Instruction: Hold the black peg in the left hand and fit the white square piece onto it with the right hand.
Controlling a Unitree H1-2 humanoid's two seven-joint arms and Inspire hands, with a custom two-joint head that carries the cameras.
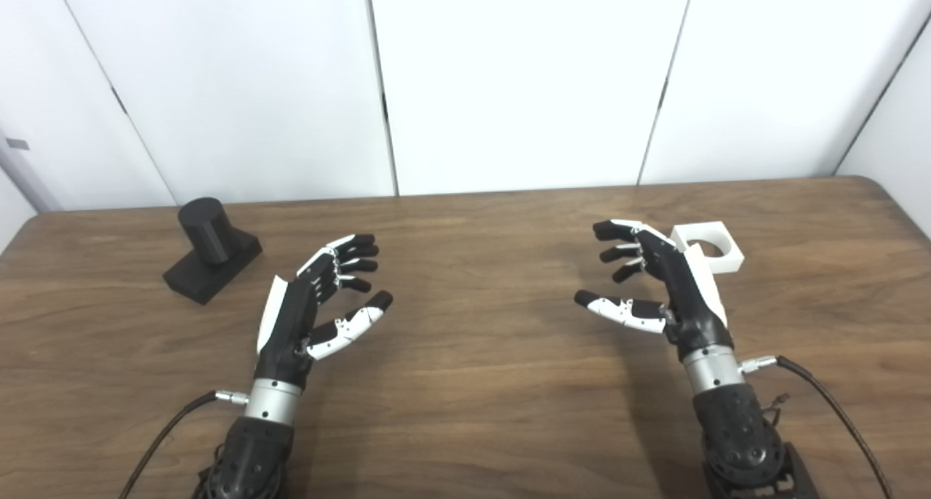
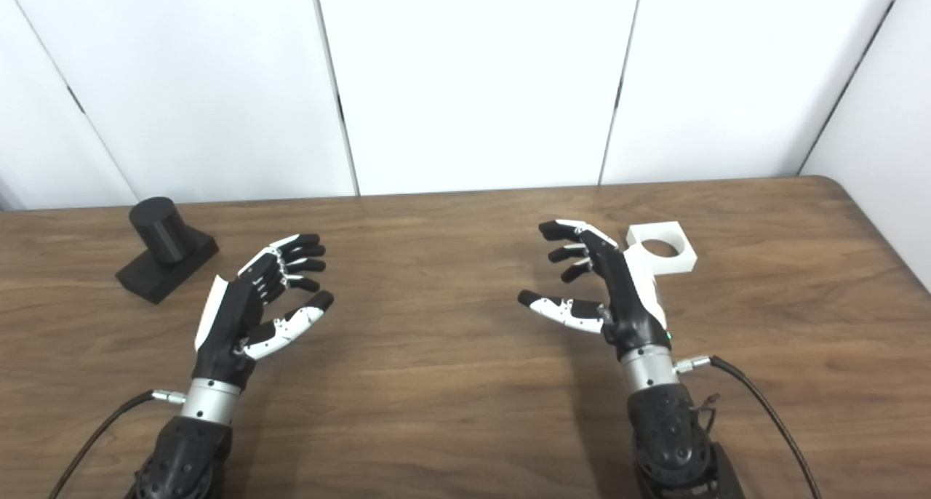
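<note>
The black peg (image 1: 211, 248), a short cylinder on a flat black base, stands on the wooden table (image 1: 465, 382) at the far left. My left hand (image 1: 313, 306) hovers open to the right of it and nearer to me, palm turned inward, holding nothing. The white square piece (image 1: 709, 246), with a round hole through it, lies flat at the right. My right hand (image 1: 654, 281) is open just left of and in front of that piece, partly hiding its near left corner. Whether the hand touches the piece I cannot tell.
White wall panels (image 1: 524, 77) rise right behind the table's far edge. A black cable (image 1: 836, 412) trails from the right wrist toward the bottom right, and another cable (image 1: 167, 433) runs from the left wrist.
</note>
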